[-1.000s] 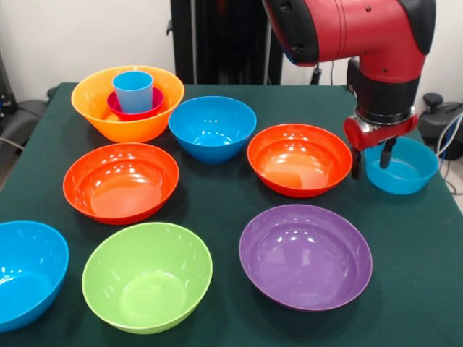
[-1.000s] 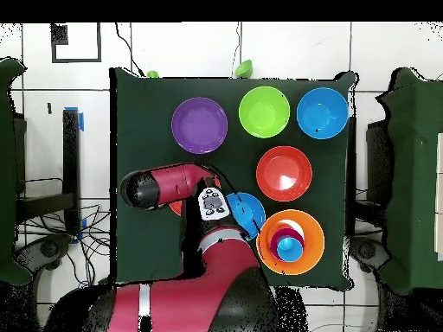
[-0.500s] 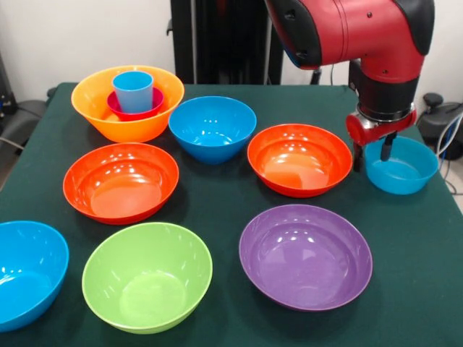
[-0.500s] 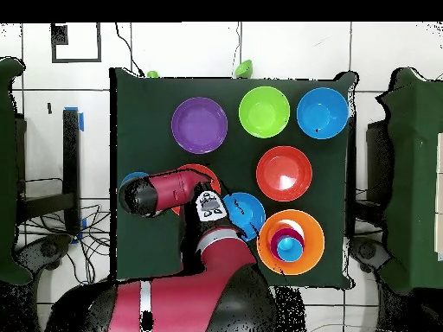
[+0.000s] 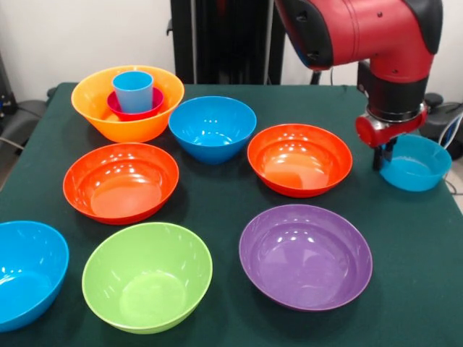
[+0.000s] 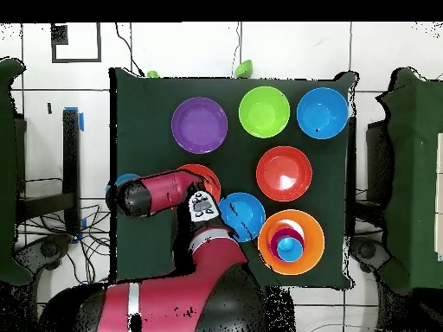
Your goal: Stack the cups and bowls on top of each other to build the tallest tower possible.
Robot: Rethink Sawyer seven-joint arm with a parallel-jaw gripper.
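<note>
A dark green table (image 5: pixel 217 191) carries 8 bowls (image 5: pixel 147 275), 1 yellow-orange bowl (image 5: pixel 127 123) holding smaller pieces.

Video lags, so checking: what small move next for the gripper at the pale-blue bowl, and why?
Probably move the gripper level to the right: it sits at the rim of the small pale-blue plastic bowl, and the red-orange plastic bowl lies beside it.

gripper (image 5: pixel 383 155) gripping small pale-blue bowl (image 5: pixel 416 165) (rim), tilted
</note>
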